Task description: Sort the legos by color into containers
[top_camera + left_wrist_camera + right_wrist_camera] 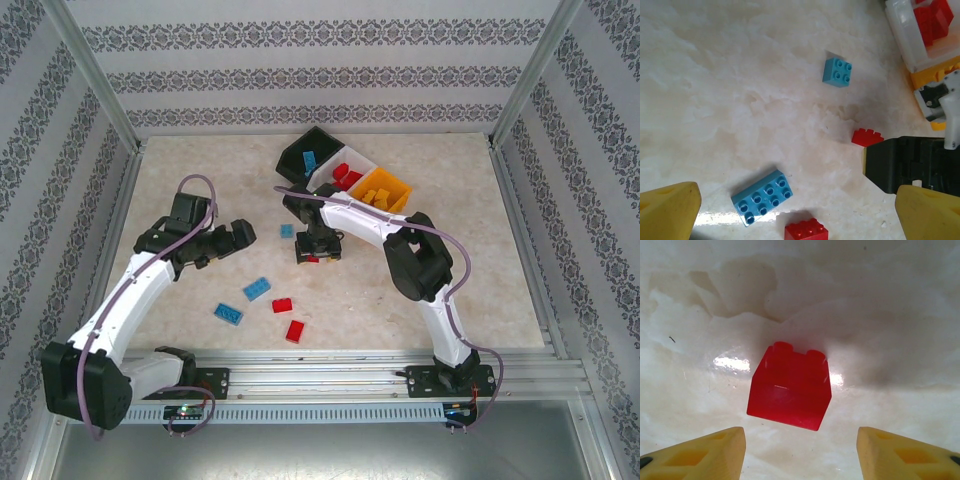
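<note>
The step in hand looks like the pick of a small red studded plastic brick (790, 387), which lies on the pale marbled bench (700, 315) near its middle, on the near side of the bins. The right claw (800, 436) hovers over it with its yellow fingers (705, 452) spread wide and holding nothing; the brick sits just ahead of the tips, not yet between them. Judging by what is already sorted, it belongs in the white plastic bin (325, 181), the middle one of the joined row at the far centre, which has red bricks in it. The black plastic bin (297, 152) to its left holds a blue one, and the orange plastic bin (404, 190) to its right holds yellow-orange ones. The next move calls for easing forward and down until the fingers straddle the brick's flat sides, then closing squarely. The left claw (243, 234), also wide open and empty, hangs over the left-centre of the bench near a blue eight-stud brick (762, 197).
</note>
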Robot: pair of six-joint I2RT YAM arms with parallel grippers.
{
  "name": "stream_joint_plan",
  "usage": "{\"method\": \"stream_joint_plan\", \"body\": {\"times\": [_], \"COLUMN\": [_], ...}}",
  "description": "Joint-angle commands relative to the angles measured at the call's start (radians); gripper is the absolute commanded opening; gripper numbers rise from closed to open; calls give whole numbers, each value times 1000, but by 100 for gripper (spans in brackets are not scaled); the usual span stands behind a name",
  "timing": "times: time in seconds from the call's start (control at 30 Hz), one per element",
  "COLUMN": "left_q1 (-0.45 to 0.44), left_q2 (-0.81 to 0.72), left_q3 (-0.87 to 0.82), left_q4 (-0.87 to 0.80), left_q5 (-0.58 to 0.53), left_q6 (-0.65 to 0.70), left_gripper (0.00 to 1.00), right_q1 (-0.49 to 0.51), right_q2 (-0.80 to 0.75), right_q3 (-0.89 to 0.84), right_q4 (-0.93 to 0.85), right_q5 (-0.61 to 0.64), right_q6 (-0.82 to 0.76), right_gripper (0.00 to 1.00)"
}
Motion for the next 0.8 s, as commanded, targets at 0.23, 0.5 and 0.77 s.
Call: {"method": "stream_joint_plan", "body": {"times": [0.23, 0.5, 0.77], "left_q1": [5, 4, 8], "left_q2": [-121, -13, 54], "left_q3": [-39, -22, -19], "left_q4": [-43, 43, 106], "left_q5": [-65, -4, 34], "left_q6": [-53, 10, 18], "left_gripper": [100, 100, 100], "right_q1": [-7, -5, -7], "right_q2": [64, 115, 128], "right_q3": [39, 102, 123], "right_q4": [13, 10, -13], "right_q5": [67, 51, 64], "right_q6": [-93, -71, -45], "right_gripper": [57, 52, 36]}}
